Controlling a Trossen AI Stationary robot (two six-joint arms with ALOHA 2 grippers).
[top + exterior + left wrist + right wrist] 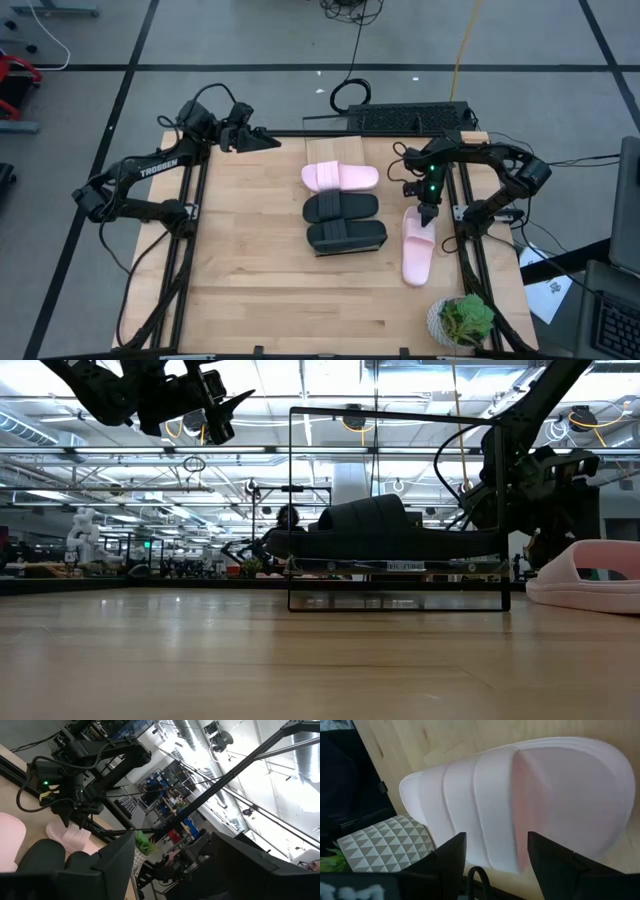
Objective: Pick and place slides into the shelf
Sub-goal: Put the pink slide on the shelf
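Pale wood fills the foreground of the low view, the table (250,290) that carries everything else. On it, seen from above, the shelf (345,215) shows as a narrow stretch of board with a thin dark frame, which the low view gives as an upright black rectangle (400,505) around the shoes. Three slides lie in a row there: a pink slide (340,177) toward the table's far edge, a black slide (341,207) just beside it, and a second black slide (346,236) next to that on the near side. A second pink slide (417,246) lies apart from them near the table's right side, lengthwise, outside the frame. The right hand (427,213) hangs directly over this slide's far end; its wrist view looks straight down at the ribbed pink strap (485,805), with the two dark fingers (445,857) spread apart on either side of it and holding nothing, and whether they touch the slide cannot be told. The left hand (262,139) waits raised over the table's far left corner, fingers parted and empty. A small potted plant (461,320) in a patterned pot sits at the table's near right corner.
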